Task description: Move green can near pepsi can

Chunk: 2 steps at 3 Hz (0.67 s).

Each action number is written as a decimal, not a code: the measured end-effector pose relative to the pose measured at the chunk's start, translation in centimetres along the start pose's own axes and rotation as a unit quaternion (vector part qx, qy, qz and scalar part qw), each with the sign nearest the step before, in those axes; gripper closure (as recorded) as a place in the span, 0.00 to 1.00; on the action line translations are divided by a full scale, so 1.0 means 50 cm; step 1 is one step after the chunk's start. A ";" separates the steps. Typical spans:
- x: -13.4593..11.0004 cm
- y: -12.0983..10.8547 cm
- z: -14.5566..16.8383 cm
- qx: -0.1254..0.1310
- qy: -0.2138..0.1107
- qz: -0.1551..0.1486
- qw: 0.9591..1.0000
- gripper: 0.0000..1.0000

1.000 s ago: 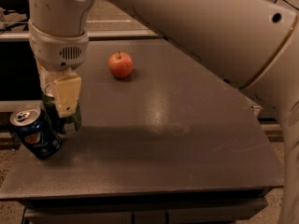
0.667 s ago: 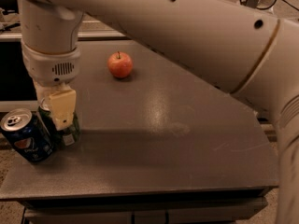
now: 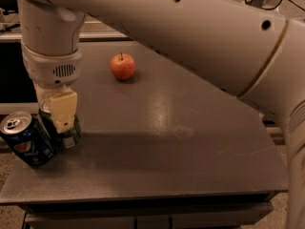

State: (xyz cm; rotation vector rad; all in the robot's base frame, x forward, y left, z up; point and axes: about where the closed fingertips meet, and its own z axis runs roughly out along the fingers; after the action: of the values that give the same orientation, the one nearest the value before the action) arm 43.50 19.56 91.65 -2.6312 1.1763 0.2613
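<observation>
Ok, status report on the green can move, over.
Gripper at left edge of table, jaws opening at green can. Green can right beside pepsi can, contact unclear. Apple well behind, not in the way.

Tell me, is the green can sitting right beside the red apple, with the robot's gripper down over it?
Not quite. The green can sits beside the pepsi can, near the front left corner of the table. The apple lies apart from both, farther back. The gripper is down over the green can, as you said. The camera view shows this.
</observation>
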 end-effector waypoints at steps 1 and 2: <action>-0.002 -0.001 0.000 0.003 0.000 -0.001 1.000 0.12; -0.005 -0.003 -0.001 0.005 -0.001 -0.001 1.000 0.00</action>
State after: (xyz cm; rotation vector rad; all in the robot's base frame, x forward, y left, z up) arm 43.45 19.79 91.77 -2.6232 1.1704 0.2559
